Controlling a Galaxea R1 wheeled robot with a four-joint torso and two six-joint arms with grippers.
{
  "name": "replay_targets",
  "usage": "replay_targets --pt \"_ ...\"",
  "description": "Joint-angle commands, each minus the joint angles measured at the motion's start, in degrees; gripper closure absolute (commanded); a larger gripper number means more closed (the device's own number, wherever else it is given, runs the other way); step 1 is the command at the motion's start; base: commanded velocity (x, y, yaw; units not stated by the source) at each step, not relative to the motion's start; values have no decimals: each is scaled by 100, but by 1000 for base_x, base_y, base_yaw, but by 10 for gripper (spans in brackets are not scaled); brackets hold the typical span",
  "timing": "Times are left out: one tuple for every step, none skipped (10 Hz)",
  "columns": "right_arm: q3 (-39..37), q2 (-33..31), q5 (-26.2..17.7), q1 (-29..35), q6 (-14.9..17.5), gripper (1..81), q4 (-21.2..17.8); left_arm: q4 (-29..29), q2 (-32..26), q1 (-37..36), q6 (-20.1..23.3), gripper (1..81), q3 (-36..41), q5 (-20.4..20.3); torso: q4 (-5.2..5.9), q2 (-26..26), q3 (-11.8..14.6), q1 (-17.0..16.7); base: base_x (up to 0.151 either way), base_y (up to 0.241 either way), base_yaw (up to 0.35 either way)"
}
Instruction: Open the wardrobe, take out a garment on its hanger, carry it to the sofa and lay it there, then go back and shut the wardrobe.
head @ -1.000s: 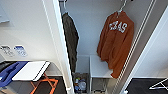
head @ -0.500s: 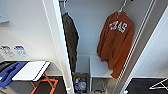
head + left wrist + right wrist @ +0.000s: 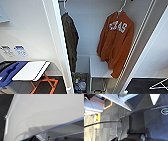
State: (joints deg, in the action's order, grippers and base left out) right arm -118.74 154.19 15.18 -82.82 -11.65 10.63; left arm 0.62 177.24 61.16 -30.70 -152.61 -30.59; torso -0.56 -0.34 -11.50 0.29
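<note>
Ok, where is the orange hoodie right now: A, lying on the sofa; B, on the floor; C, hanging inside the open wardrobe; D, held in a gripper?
C: the hoodie hangs on its hanger inside the open wardrobe, to the right of a dark jacket.

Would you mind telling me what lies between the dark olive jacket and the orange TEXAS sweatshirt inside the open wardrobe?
In the head view, nothing hangs between the jacket and the sweatshirt; there is just the bare white back wall of the wardrobe.
</note>
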Motion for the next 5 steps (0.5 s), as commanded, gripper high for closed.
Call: replay_targets --pt "194 -78 -261 244 5 10 106 -871 541 -443 29 10 -1007 -255 0 0 0 0 0 0 0" --pt "185 -61 -270 253 5 10 123 -1045 533 -390 11 10 -1173 -264 0 0 0 0 0 0 0" --pt "194 -52 -278 253 5 10 124 -1169 515 -302 2 10 -1279 -264 0 0 0 0 0 0 0" --pt "194 -52 -278 253 5 10 132 -1214 471 -197 -7 10 -1341 -272 0 0 0 0 0 0 0" --pt "176 -34 -278 253 5 10 167 -1292 453 -74 10 10 -1359 -281 0 0 0 0 0 0 0"
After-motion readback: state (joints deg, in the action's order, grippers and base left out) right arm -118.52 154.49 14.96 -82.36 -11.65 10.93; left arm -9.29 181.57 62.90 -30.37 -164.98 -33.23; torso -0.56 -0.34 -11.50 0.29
